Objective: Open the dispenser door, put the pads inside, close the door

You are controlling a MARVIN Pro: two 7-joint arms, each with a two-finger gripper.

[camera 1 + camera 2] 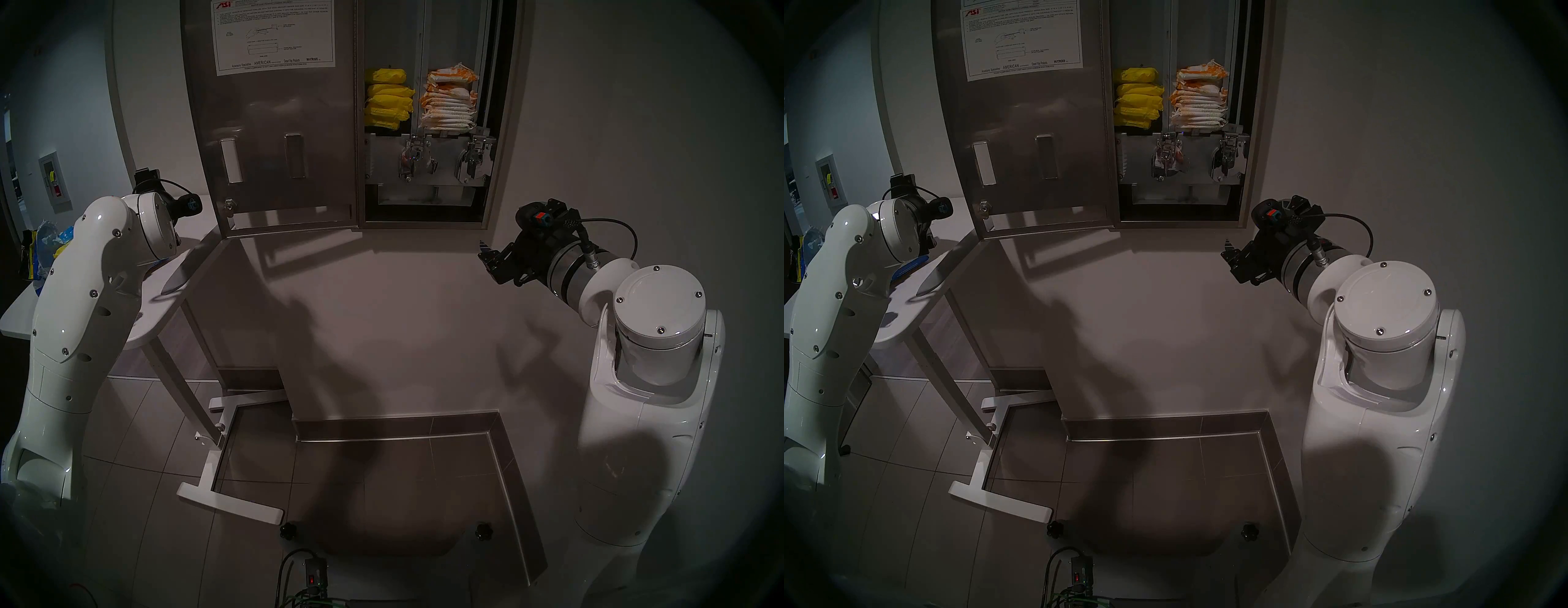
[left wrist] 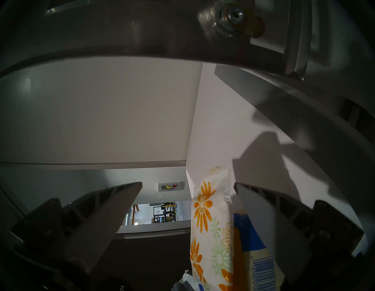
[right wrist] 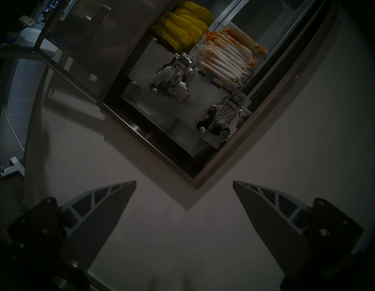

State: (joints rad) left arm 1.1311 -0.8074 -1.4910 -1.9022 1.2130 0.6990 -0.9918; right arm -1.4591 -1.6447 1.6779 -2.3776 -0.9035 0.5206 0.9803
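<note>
At far left a torn blue-and-yellow bag [image 1: 46, 246] lies on the white tabletop [image 1: 191, 254], largely hidden behind the left arm. The left tool [image 2: 187, 186] hangs over that tabletop beneath the swung-open door, and the wrist view shows its jaws spread wide with a daisy-printed pad [image 2: 211, 227] standing between them, close to the right-hand finger [image 2: 255, 213] but apparently not pinched; whether that finger brushes the wrapper is hard to tell at this angle. A blue bar-coded packet [image 2: 255, 250] lies just beside the pad. Next along, the door [image 1: 275, 140] stands fully open, its inner face with the instruction sheet [image 1: 273, 36] turned toward the head camera. Right of it the dispenser [image 1: 502, 127] is exposed: yellow packets [image 1: 388, 97] stacked in the left column, daisy pads [image 1: 449, 104] stacked in the right column, and two chrome mechanisms [image 1: 471, 163] below them. At far right the right tool [image 1: 494, 263] hovers level before the wall below the cabinet, jaws wide and empty, well apart from everything. So the opening step looks done and loading is in hand, with this pad not yet secured. The next move calls for closing the left tool squarely on the pad, lifting it clear of the bag and the door's lower edge, and carrying it round to the right column.
</note>
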